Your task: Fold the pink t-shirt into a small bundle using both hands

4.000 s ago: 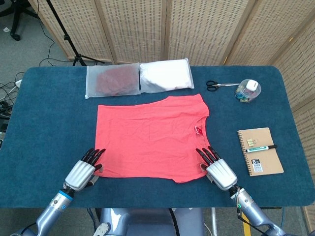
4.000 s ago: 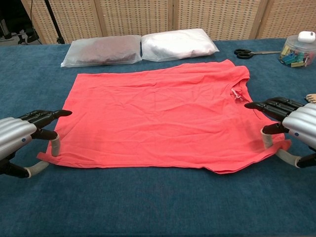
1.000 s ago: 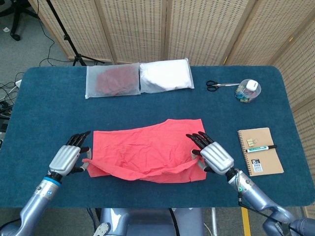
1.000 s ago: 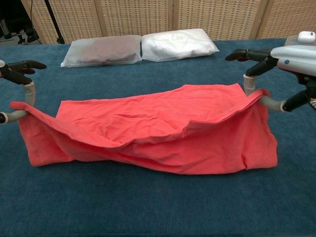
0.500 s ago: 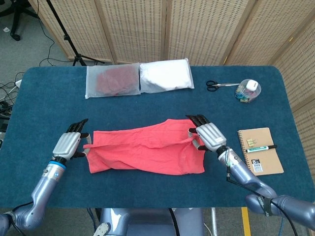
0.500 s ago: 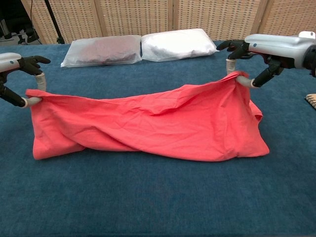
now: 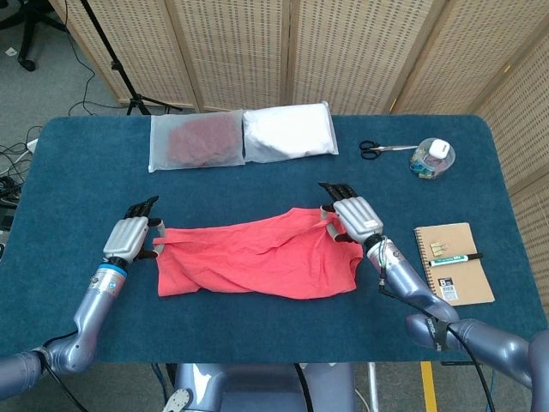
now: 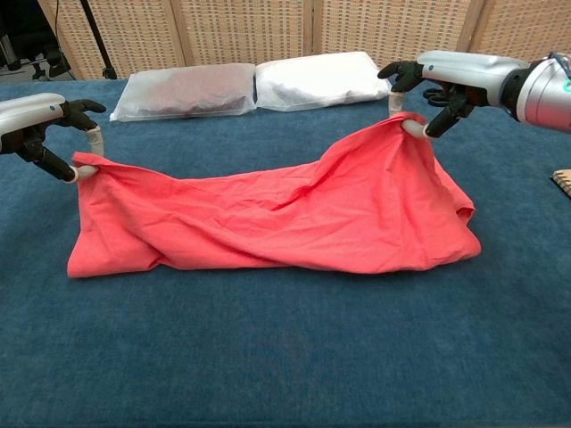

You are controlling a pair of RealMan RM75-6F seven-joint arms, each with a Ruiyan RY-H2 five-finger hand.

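Left hand [image 8: 40, 120] and right hand [image 8: 451, 76] each pinching a t-shirt [image 7: 257, 257] corner. Best to lower both together toward 12 o'clock, keeping edge taut, matching far hem on worktop [image 7: 86, 163].

Bare blue table [image 7: 77, 184] near side and flanks, two bagged packages [image 7: 240, 136] blocking far edge, notebook [image 7: 453, 263] right

Blue carpet-covered table [image 7: 77, 172], folding screen of woven cane panels in pale wooden frames [image 7: 343, 51] standing behind it, grey floor [image 7: 43, 86] at upper left, black stand leg [image 7: 111, 60], cables [image 7: 13, 159] trailing beside the table, even indoor light.
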